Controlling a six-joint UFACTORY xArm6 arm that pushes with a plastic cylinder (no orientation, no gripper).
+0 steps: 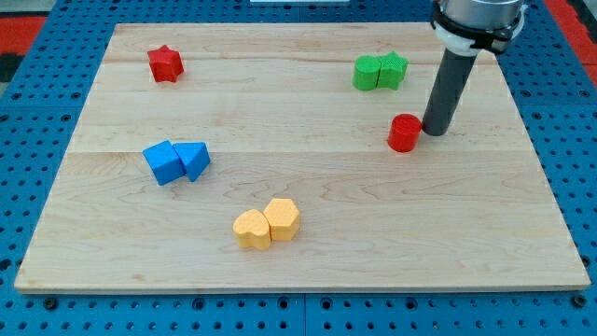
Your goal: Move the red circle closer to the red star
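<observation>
The red circle (404, 133) is a short red cylinder at the view's right, about mid-height on the wooden board (298, 257). The red star (165, 63) lies far off at the view's top left. My tip (435, 131) stands on the board right beside the red circle, on its right side, touching it or nearly so. The dark rod rises from the tip toward the view's top right.
Two green blocks (380, 71) sit together above the red circle. Two blue blocks (176, 161) sit at the view's left. A yellow heart (251, 229) and a yellow hexagon (282, 219) sit together at the bottom centre.
</observation>
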